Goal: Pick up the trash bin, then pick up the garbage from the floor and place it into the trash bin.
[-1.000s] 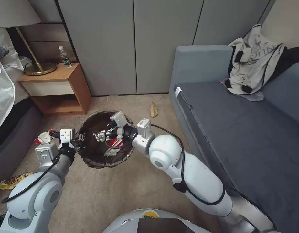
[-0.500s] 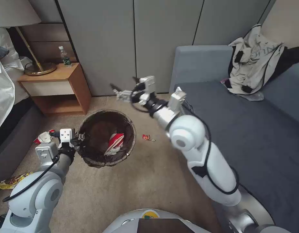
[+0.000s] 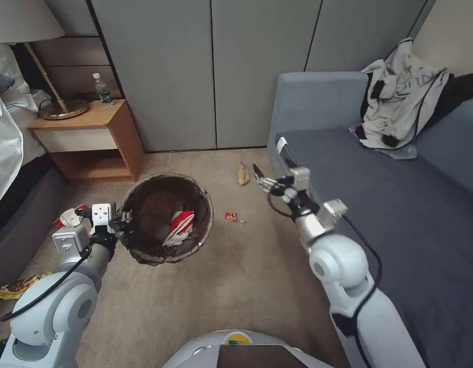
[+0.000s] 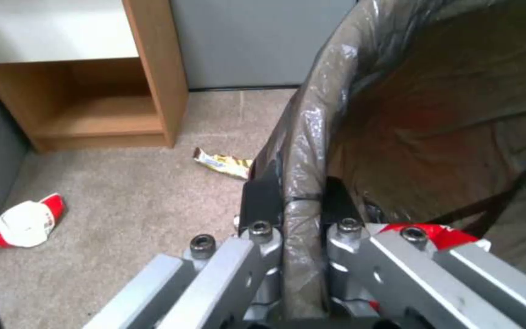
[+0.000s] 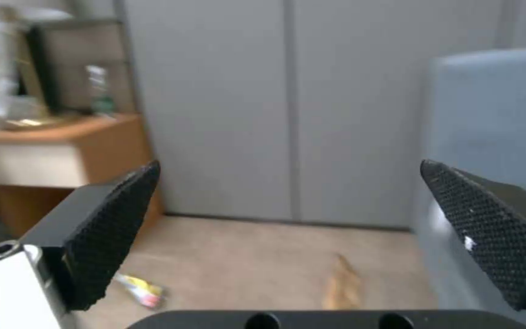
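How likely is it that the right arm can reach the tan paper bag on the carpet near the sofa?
Probably yes. The right gripper is open and empty, close beside the tan paper bag, with bare carpet around it. The sofa edge is near, but nothing covers the bag.

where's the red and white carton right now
In the head view the red-and-white carton lies inside the trash bin, left of centre on the carpet; the left gripper grips the bin's rim.

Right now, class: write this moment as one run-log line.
left hand: shut on trash bin rim | right hand: open, empty | red-and-white carton: inside bin
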Available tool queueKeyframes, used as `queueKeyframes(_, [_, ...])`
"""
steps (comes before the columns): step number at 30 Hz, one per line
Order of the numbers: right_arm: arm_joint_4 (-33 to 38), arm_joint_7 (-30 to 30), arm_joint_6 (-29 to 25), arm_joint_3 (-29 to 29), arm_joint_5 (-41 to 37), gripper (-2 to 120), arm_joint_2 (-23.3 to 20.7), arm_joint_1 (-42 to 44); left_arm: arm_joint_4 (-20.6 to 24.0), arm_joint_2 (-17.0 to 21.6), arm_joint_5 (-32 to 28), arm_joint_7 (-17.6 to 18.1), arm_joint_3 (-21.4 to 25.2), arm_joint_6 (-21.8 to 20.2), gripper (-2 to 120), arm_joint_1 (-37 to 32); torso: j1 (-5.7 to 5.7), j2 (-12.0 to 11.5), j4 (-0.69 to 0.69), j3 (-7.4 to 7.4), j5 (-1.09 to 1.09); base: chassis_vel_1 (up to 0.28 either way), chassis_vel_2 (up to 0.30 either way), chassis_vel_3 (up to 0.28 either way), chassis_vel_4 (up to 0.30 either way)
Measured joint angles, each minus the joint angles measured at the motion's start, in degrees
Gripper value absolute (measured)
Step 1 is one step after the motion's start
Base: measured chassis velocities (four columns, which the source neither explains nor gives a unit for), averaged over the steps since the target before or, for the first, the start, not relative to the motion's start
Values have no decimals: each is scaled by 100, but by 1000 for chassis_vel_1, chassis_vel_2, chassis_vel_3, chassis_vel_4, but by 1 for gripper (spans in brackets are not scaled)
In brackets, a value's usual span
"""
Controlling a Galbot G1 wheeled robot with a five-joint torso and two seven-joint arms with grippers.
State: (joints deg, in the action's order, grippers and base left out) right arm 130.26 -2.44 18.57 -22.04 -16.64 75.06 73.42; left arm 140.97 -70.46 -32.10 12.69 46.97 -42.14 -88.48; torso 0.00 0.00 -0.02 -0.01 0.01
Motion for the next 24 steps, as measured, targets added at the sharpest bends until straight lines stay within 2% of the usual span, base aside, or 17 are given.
queueKeyframes(5, [204, 340, -582, -511, 925, 100, 587, 1220, -27, -5, 103, -66, 13, 0, 2, 18, 0, 0, 1, 0, -1, 0, 0, 0, 0])
queueKeyframes(11, [230, 363, -740, -625, 1094, 100, 861, 1562, -27, -21, 244, -126, 13, 0, 2, 8, 0, 0, 2, 0, -1, 0, 0, 0, 0])
queueKeyframes(18, [203, 359, -798, -688, 1145, 100, 958, 1639, -50, -48, 355, -200, 11, 0, 2, -9, -1, 0, 2, 0, -1, 0, 0, 0, 0])
queueKeyframes(24, [161, 350, -800, -704, 1144, 100, 995, 1605, -80, -52, 359, -208, -15, 0, 2, 10, 0, 0, 2, 1, -1, -89, 76, 78, -81])
